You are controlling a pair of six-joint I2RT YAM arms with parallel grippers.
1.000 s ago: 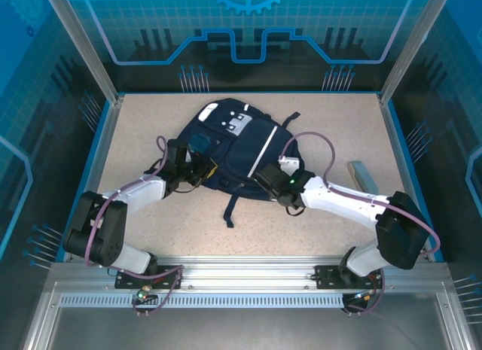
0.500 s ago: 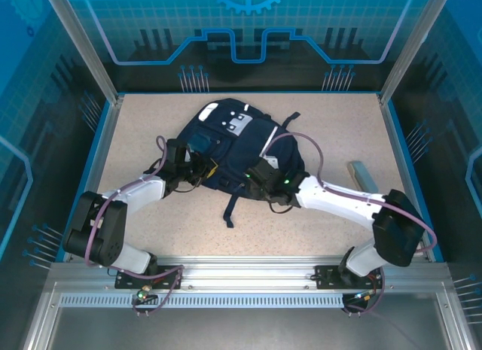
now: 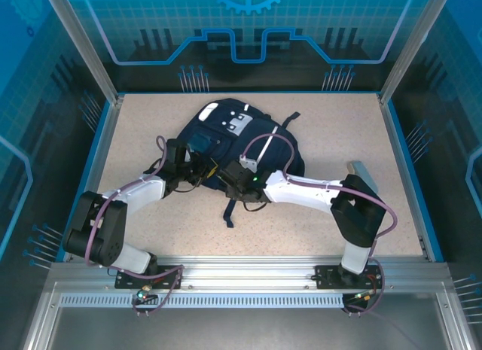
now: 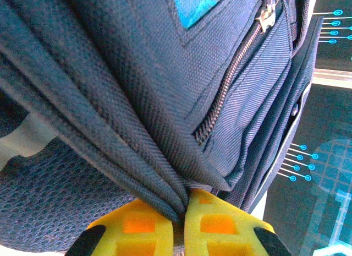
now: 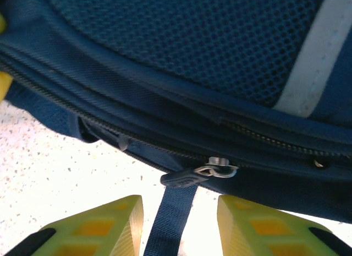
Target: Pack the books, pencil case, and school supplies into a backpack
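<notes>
Speckled beige table (image 3: pixel 151 124), blue-walled cell: large navy-blue fabric backpack (image 3: pixel 248 143) lies at centre, with the left gripper (image 3: pixel 208 169) and right gripper (image 3: pixel 227 177) at its near edge.

Left wrist view: jaws pinching a fold of backpack fabric.

Right wrist view: jaws spread, with the metal zipper pull (image 5: pixel 201 172) just ahead between them.

Recommendation: close squarely on the pull, then draw along the zip against the left's anchored fabric.

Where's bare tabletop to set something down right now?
Far right corner of the table, between the backpack and right rail, is bare; so is the far left corner, and the near strip between the arm bases. Crowded: the backpack's near edge, where left gripper and right gripper sit.
</notes>
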